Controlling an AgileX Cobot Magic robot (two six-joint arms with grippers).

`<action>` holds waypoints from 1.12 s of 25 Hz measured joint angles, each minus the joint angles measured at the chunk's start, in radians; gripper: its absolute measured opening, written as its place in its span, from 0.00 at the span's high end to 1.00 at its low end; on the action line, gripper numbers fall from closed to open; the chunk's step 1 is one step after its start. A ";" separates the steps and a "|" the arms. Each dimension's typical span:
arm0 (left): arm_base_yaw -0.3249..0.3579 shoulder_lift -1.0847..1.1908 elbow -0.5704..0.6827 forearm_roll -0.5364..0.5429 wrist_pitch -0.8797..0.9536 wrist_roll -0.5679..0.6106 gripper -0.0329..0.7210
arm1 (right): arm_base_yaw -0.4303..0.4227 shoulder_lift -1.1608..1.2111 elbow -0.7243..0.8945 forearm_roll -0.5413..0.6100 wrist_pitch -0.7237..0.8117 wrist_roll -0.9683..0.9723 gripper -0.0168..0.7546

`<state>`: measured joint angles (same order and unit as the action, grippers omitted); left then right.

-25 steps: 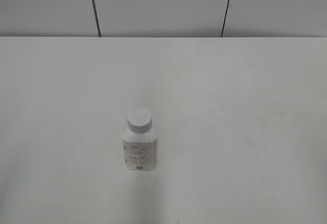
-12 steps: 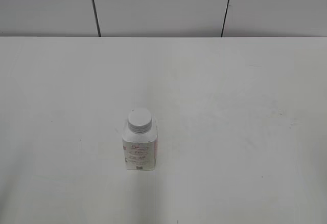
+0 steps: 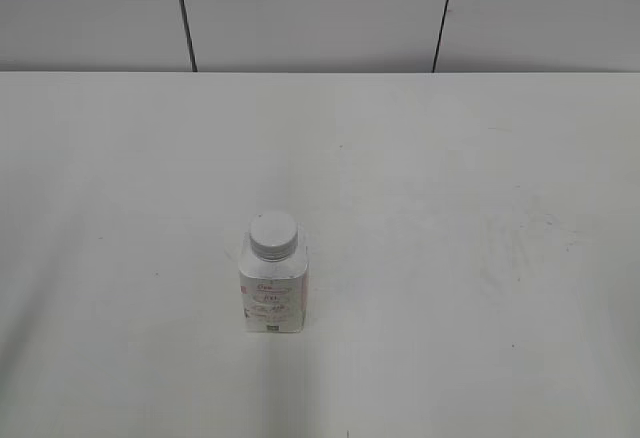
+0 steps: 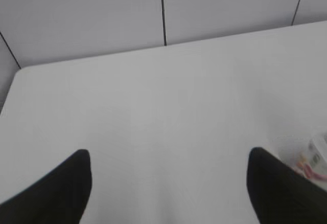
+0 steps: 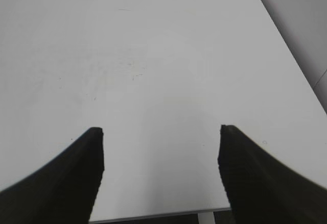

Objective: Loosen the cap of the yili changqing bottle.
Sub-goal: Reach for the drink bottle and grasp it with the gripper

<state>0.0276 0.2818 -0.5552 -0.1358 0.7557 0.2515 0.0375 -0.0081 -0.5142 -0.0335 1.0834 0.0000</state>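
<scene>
Your yili changqing bottle [image 3: 273,295] stands upright on the white table [image 3: 450,158], a bit left of the middle and toward the near edge. The cap [image 3: 273,235] sits on top of its neck. Nothing touches the bottle.

You cannot see either arm in the exterior view. In the left wrist view, your left gripper [image 4: 168,165] hangs above the table with its two dark fingers [image 4: 61,185] spread wide apart and nothing between them. Only a small blurry bit of the bottle [image 4: 316,158] peeks in at the right edge, just beside the right finger. In the right wrist view, your right gripper [image 5: 161,142] is also spread wide and holds nothing, over the table's near right corner.

A grey wall [image 3: 320,8] with two thin dark lines stands behind the far edge. The label print is too small to read.
</scene>
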 joint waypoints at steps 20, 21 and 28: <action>-0.261 0.374 0.188 -0.073 -0.513 0.123 0.21 | 0.000 0.000 0.000 0.000 0.000 0.000 0.26; -0.269 0.375 0.197 -0.042 -0.531 0.091 0.21 | 0.000 0.000 0.000 0.000 0.000 0.000 0.26; -0.314 0.377 0.202 0.221 -0.599 -0.240 0.21 | 0.000 0.000 0.000 0.000 0.000 0.000 0.26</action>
<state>-0.2861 0.6591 -0.3533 0.0854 0.1568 0.0118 0.0375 -0.0081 -0.5142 -0.0335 1.0834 0.0000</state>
